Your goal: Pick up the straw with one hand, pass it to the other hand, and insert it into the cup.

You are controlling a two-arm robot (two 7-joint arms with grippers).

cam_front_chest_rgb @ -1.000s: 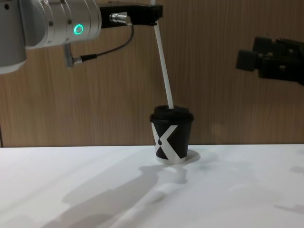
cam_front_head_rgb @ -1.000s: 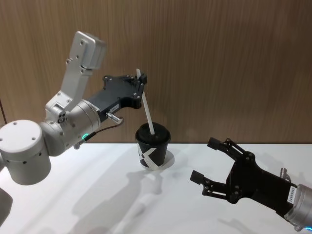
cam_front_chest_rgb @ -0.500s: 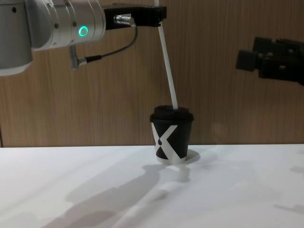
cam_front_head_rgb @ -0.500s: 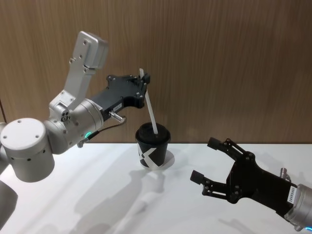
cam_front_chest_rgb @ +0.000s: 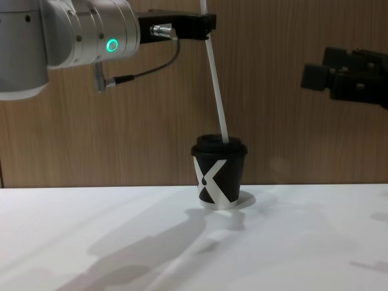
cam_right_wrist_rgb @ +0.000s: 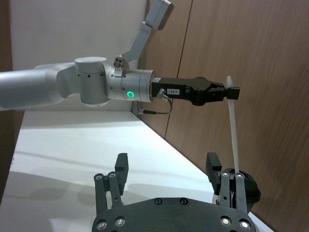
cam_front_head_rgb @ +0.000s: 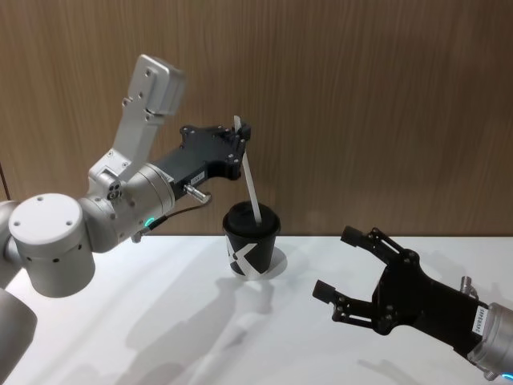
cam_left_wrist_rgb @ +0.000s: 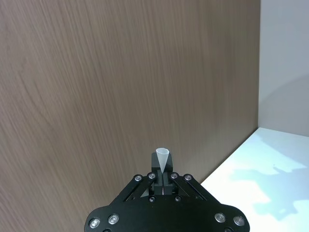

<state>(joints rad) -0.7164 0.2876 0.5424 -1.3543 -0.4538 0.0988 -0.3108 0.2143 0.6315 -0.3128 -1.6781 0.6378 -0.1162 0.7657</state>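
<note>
Shifted rightward since earlier: left gripper (cam_front_head_rgb: 240, 144), fingers pinching straw (cam_front_head_rgb: 250, 180) near its top. Straw tilted, tip at cup (cam_front_head_rgb: 251, 241) lid. Right gripper (cam_front_head_rgb: 353, 277) spread, idle.

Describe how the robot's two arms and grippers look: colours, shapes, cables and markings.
The left arm is silver, built of thick cylinders, with a green glowing ring and a thin dark cable looping below the wrist. Its left gripper is black and blocky with a small white label. The right gripper is black too, with linked, bolted fingers and a white label.
</note>
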